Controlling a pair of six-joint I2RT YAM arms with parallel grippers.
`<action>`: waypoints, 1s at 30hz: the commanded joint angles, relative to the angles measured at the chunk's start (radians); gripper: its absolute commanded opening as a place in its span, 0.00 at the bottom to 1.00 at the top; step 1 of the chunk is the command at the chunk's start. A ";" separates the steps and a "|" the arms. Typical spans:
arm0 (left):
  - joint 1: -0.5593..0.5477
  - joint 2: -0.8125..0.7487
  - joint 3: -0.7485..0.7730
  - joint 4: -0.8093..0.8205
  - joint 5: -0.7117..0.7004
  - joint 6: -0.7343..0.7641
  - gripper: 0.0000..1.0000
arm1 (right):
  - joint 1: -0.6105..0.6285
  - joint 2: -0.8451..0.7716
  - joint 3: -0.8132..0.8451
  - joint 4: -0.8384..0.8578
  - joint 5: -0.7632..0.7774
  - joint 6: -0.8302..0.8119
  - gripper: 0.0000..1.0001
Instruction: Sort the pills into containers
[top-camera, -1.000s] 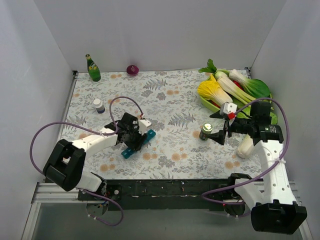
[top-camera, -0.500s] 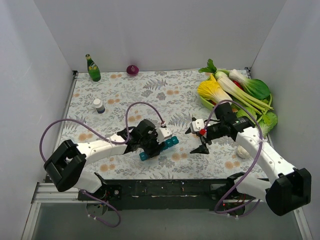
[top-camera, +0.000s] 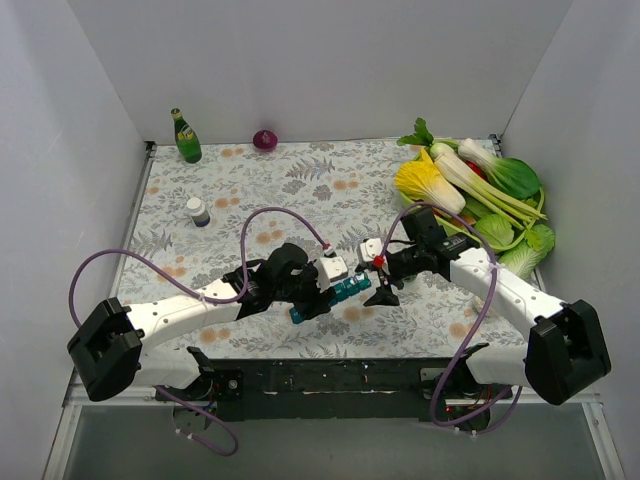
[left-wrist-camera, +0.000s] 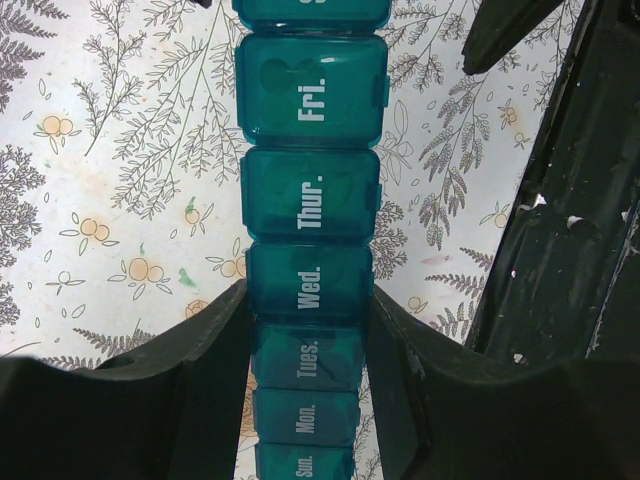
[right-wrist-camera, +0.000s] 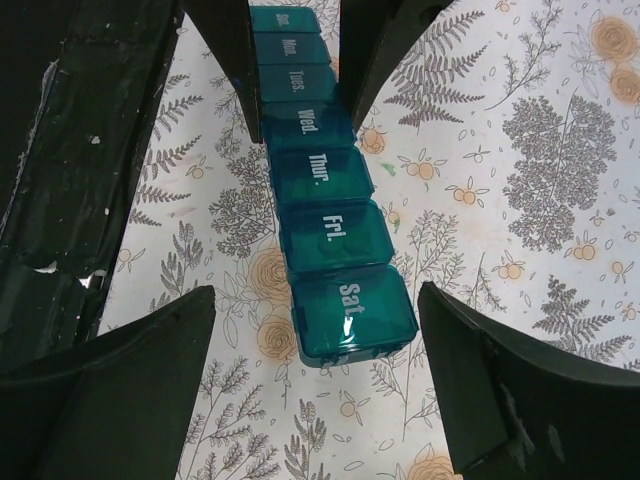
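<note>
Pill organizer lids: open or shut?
All shut. On the pill organizer, lids Sat through Wed lie flat in the right wrist view, Fri through Sun in the left wrist view.

White-shelled left arm (top-camera: 190, 305) and right arm (top-camera: 505, 288) showing chunky black joint blocks at lower left and lower right, purple cables (top-camera: 100, 254) looping over both, matte black wedge-shaped fingers (right-wrist-camera: 110, 390) tapering, small red dot (top-camera: 379, 261) showing near mid-frame.

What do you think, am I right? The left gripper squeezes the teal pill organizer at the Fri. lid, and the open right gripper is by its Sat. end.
Not quite. The left gripper squeezes the teal pill organizer at Wed. and Tues., not Fri.; the left wrist view shows it.
</note>
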 joint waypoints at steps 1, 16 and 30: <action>-0.004 -0.037 0.001 0.009 0.011 -0.006 0.14 | 0.013 0.017 0.031 0.007 0.006 0.017 0.87; -0.004 -0.025 0.007 -0.037 -0.017 0.017 0.13 | 0.019 0.065 0.088 -0.036 -0.008 0.077 0.60; -0.007 -0.043 0.007 -0.050 -0.084 0.045 0.10 | 0.020 0.161 0.105 -0.070 -0.089 0.220 0.30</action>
